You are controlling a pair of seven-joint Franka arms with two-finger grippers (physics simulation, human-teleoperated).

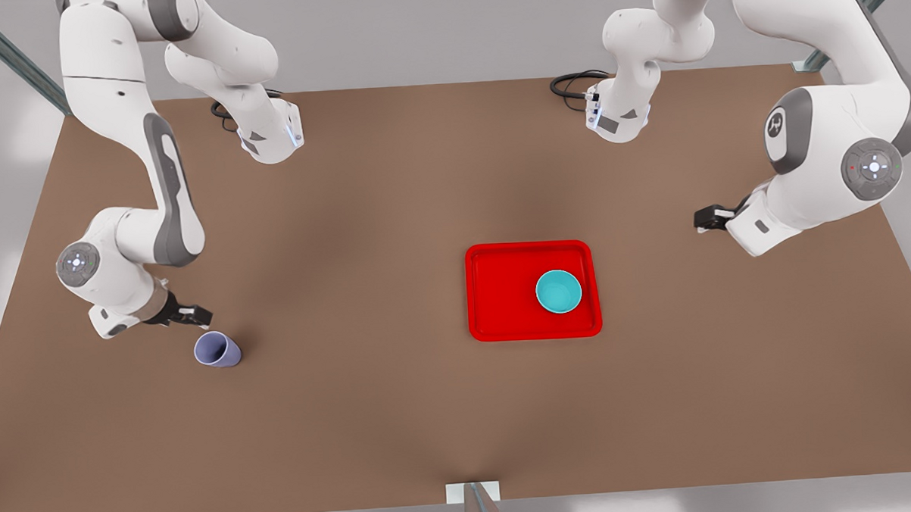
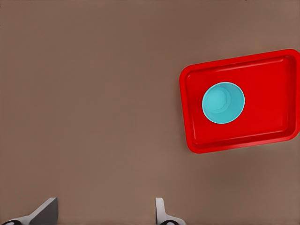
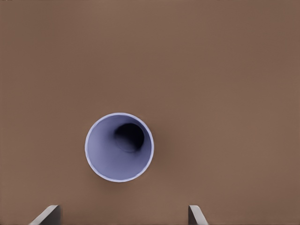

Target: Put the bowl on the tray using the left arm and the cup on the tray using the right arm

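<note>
One bowl (image 1: pixel 558 291) on one tray (image 1: pixel 502 292); one cup (image 1: pixel 216 349) apart.

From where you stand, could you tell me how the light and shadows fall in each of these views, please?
Front view: soft, even light; faint darker patches on the table above the tray, only a weak shadow beside the cup. Left wrist view: the bowl looks flat-lit, without glare. Right wrist view: a dark oval lies deep inside the cup.

Teal bowl (image 1: pixel 558 291) upright on red tray (image 1: pixel 502 292); lavender cup (image 1: pixel 216 348) upright on table.
</note>
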